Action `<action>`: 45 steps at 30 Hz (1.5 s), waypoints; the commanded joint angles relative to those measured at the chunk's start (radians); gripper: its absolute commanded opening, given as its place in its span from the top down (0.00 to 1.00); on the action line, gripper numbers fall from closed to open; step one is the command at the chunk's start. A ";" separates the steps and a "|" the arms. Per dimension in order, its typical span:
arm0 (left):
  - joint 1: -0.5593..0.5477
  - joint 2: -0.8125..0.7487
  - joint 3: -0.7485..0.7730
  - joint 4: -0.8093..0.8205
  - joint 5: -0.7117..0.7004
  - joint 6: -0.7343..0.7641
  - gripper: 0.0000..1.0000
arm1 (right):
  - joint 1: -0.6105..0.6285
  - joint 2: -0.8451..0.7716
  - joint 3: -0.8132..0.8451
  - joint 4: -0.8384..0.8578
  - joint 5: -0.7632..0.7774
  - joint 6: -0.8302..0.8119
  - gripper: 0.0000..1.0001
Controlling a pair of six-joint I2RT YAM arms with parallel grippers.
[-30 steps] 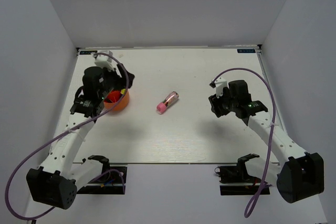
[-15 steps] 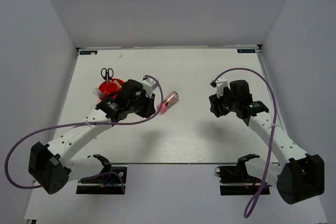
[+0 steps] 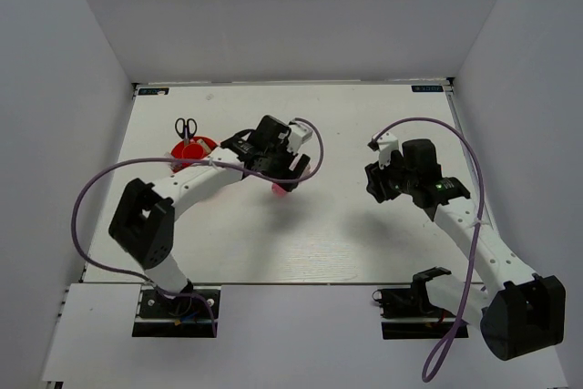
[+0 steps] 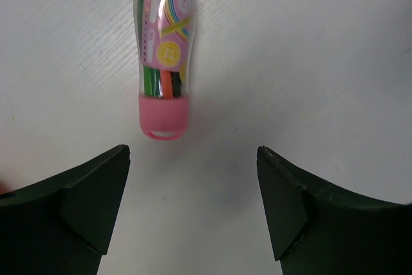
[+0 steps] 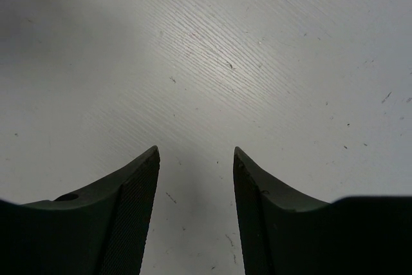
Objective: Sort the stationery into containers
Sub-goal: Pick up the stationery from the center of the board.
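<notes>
left wrist view shows the pink tube (image 4: 164, 56) unsorted before the wide, empty left gripper (image 4: 193, 152), right gripper (image 5: 196, 152) half-spread and empty, scissors (image 3: 186, 126) seemingly in the red pot (image 3: 193, 150)

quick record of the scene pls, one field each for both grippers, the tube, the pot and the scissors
left gripper: open, empty, low over the table, just short of the tube's cap
right gripper: open, empty, over bare table
pink tube: lying flat, pink cap toward the left gripper, not between its jaws
red pot: on the table's left side
scissors: black handles at the pot's far side; inside it or behind it, cannot tell
</notes>
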 commanded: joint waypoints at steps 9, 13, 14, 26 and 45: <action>0.012 0.238 0.231 0.055 0.003 0.108 0.09 | -0.005 -0.018 -0.001 0.018 -0.024 0.014 0.47; 0.013 0.302 0.279 0.064 0.001 0.106 0.09 | -0.005 -0.024 -0.001 0.018 -0.027 0.014 0.47; 0.016 0.318 0.291 0.067 0.001 0.105 0.09 | -0.005 -0.027 -0.001 0.018 -0.028 0.014 0.47; 0.036 0.411 0.322 0.110 -0.009 0.077 0.09 | -0.010 -0.023 -0.005 0.011 -0.028 0.011 0.47; 0.012 0.491 0.322 0.145 -0.118 0.101 0.19 | -0.005 -0.020 -0.003 0.022 -0.025 0.014 0.47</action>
